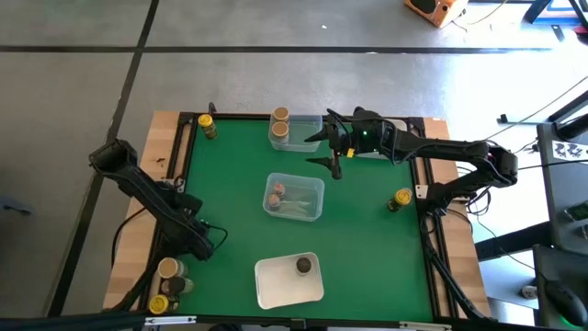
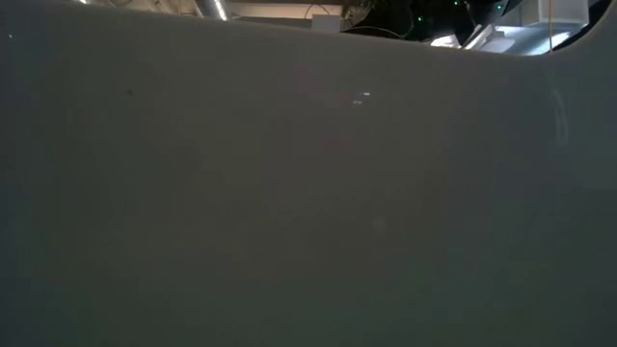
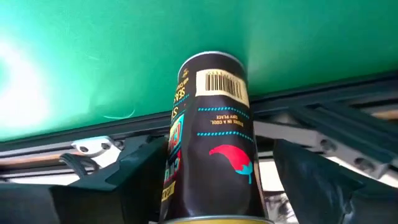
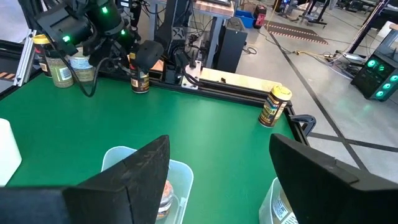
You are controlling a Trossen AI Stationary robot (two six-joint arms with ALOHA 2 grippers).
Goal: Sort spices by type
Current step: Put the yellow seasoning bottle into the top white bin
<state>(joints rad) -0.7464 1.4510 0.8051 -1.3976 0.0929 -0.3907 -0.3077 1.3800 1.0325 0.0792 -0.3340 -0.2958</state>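
While the left gripper closes around a jar at the table's near-left edge, the right gripper hovers wide open, empty, over the trays, so a careless lift could topple neighbouring jars.

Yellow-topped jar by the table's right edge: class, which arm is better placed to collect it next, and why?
Right. The right gripper is open and empty, on the yellow-topped jar's side. The left gripper is at the opposite edge, around another jar.

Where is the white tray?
In the high view, the white tray sits at the near edge of the green mat, below the clear tray, with one dark-topped spice jar inside.
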